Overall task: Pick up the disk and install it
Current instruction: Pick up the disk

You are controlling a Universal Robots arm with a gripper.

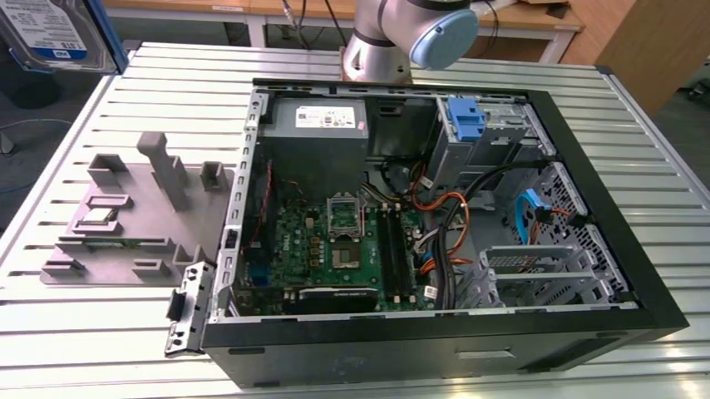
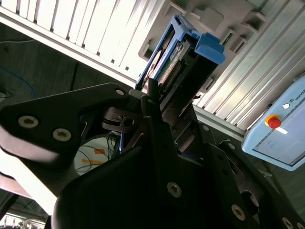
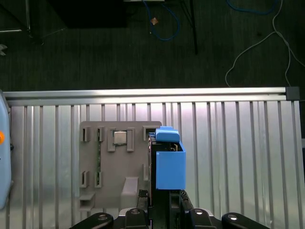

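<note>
Exterior view: an open computer case is shown lying on its side on a slatted metal surface, with the motherboard exposed. A grey power supply is seated at the far end of the case. A bare blue bracket is seen in the drive bay beside it, toward the exterior view's right. A grey fixture with upright posts is placed on the surface just beside the case, on the exterior view's left. The arm stands at the far side of the case. The disk is seen at the upper corner on the exterior view's left. It is raised clear of the surface and well apart from the case, with its blue-and-white label turned toward the camera.

First wrist view: the disk is presented edge-on, with its blue frame facing the camera. It is grasped at one end by the hand and held above the surface, over one edge of the fixture.

Second wrist view: the hand is clenched on the disk, the near end being clamped between the fingers. The blue tab of the frame is carried at the free end. A pale pendant with a red button is seen to one side.
</note>
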